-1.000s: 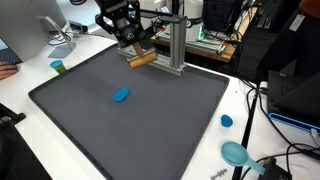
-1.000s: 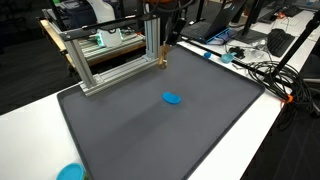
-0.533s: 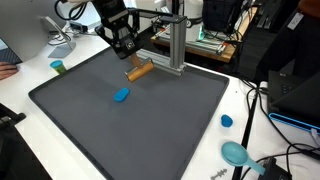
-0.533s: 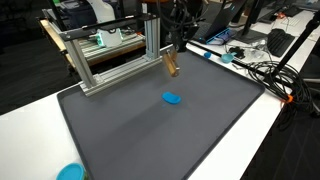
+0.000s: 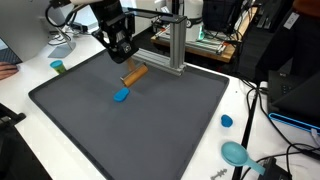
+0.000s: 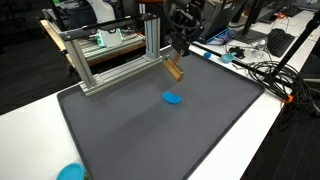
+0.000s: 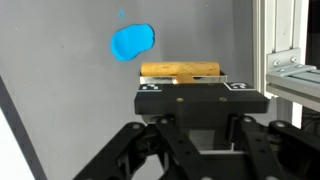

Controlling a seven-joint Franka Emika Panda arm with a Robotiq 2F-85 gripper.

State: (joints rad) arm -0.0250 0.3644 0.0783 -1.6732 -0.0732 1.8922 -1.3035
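Note:
My gripper (image 5: 126, 60) hangs over the back part of the dark grey mat (image 5: 170, 125), shut on a light wooden roller (image 5: 135, 73) that juts out below its fingers. The same roller (image 6: 173, 69) hangs under the gripper (image 6: 178, 55), a little above the mat (image 6: 200, 130). A small blue piece (image 5: 121, 95) lies on the mat just in front of the roller, apart from it, and shows as a blue oval (image 6: 173, 98). In the wrist view the roller (image 7: 180, 69) lies crosswise beyond the gripper (image 7: 200, 88), with the blue piece (image 7: 132, 41) past it.
An aluminium frame (image 5: 172, 45) (image 6: 110, 52) stands at the mat's back edge, close behind the arm. A green cup (image 5: 58, 67), a blue cap (image 5: 227, 121) and a teal scoop (image 5: 235, 153) sit on the white table off the mat. Cables and monitors ring the table.
The gripper has carried the wooden roller away from the aluminium frame, out over the mat and towards the blue piece. The blue piece has not moved.

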